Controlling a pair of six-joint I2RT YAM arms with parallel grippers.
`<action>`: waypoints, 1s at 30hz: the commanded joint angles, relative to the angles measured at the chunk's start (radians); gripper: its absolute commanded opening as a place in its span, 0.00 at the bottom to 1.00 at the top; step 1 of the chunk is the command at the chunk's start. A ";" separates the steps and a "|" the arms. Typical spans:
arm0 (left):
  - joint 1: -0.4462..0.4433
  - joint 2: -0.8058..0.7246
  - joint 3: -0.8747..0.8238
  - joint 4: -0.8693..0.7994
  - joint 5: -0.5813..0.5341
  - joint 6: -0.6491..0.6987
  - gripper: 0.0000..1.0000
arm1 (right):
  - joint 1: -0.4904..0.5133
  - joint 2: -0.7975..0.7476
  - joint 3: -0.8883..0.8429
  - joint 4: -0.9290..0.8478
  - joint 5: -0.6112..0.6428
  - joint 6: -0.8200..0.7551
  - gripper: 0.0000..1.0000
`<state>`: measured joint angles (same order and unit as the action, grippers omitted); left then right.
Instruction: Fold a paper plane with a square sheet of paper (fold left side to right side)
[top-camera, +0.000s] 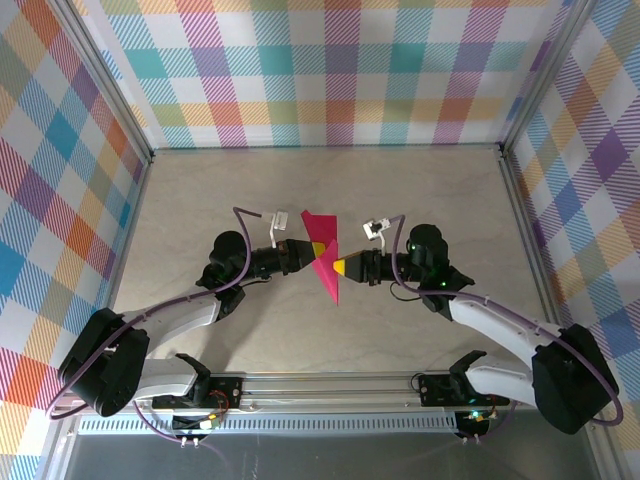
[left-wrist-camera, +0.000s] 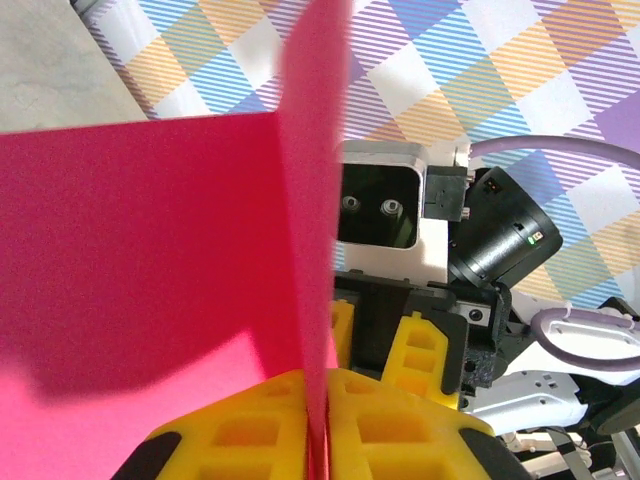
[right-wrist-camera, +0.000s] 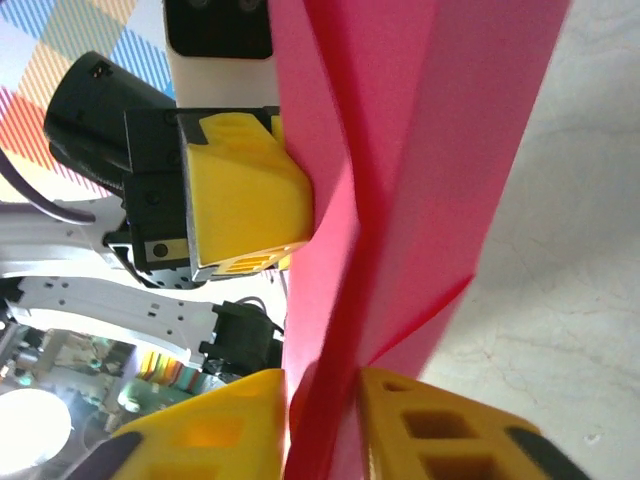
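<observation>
The square sheet of paper is folded into a narrow pointed magenta-pink dart, the paper plane (top-camera: 329, 282), held on edge above the middle of the table. My left gripper (top-camera: 314, 249) is shut on it from the left; in the left wrist view its yellow pads pinch the paper plane (left-wrist-camera: 150, 280) at my left gripper (left-wrist-camera: 325, 390). My right gripper (top-camera: 340, 266) meets it from the right. In the right wrist view the creased layers of the paper plane (right-wrist-camera: 400, 180) fill the gap of my right gripper (right-wrist-camera: 325, 405), and the left gripper's yellow fingertip (right-wrist-camera: 240, 200) presses the far side.
The pale table top (top-camera: 420, 190) is ringed by checked walls (top-camera: 320, 70) with metal posts at the corners. An aluminium rail (top-camera: 330, 385) carrying both arm bases runs along the near edge.
</observation>
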<state>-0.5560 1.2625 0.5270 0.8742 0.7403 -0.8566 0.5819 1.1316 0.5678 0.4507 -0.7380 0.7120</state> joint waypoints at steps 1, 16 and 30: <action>-0.010 -0.007 0.025 0.021 -0.001 0.018 0.16 | -0.004 -0.038 0.029 -0.032 0.023 -0.036 0.13; 0.019 -0.301 0.009 -0.463 -0.223 0.278 0.41 | -0.002 -0.153 0.106 -0.465 0.212 -0.229 0.03; 0.025 -0.741 -0.006 -1.061 -0.841 0.450 0.54 | 0.358 0.177 0.555 -1.304 1.281 -0.324 0.02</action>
<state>-0.5396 0.5571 0.5270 -0.0444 0.0639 -0.4435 0.8745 1.2045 1.0309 -0.5877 0.1879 0.3943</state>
